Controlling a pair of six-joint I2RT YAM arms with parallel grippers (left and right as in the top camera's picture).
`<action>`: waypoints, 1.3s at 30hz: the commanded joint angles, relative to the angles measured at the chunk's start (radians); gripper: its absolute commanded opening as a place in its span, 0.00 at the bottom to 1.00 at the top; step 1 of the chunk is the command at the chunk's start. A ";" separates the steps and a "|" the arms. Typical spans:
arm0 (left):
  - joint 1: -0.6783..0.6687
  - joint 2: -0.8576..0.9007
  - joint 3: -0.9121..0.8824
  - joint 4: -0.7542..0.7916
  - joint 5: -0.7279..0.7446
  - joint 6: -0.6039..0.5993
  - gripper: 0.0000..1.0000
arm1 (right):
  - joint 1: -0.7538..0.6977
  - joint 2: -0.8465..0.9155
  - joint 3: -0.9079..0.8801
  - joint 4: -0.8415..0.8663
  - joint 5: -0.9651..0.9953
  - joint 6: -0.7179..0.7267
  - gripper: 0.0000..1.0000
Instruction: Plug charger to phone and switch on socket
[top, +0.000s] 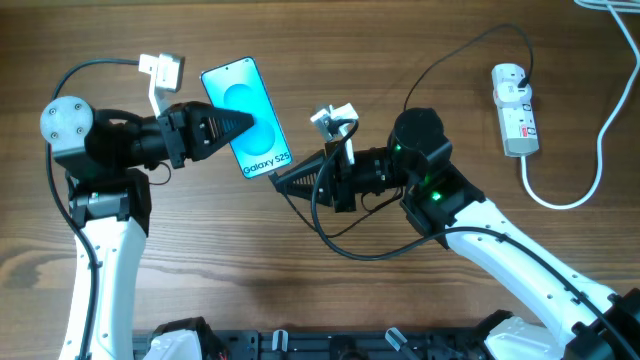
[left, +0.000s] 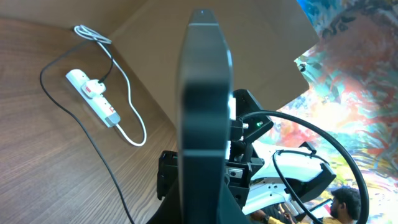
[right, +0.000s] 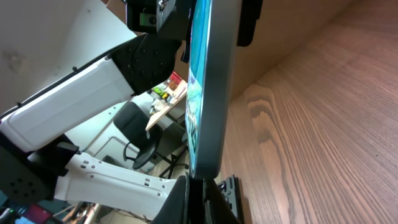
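the left gripper (top: 236, 126) clamps the phone (top: 228, 85), its galaxy end toward the right gripper (top: 280, 180), which looks pinched shut on the charger (top: 469, 41), tip hidden. the connector should square with the port, then push straight; the socket (top: 515, 110) lies well apart.

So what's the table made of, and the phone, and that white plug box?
The table looks like wood or wood-look laminate: brown grain and knots, matte. The phone seems glass-fronted: its turquoise screen is smooth and glossy, with a dark rim, metal or plastic. The socket looks like hard white plastic, smooth and slightly shiny.
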 joint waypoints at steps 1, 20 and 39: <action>0.004 -0.008 0.014 0.006 0.043 0.004 0.04 | 0.023 0.008 0.003 0.048 0.134 0.021 0.04; -0.106 -0.008 0.003 -0.034 0.047 0.026 0.04 | -0.011 0.010 0.053 0.095 0.216 -0.050 0.04; -0.212 -0.010 -0.010 -0.089 0.048 0.111 0.04 | -0.047 0.010 0.119 -0.047 0.215 -0.094 0.04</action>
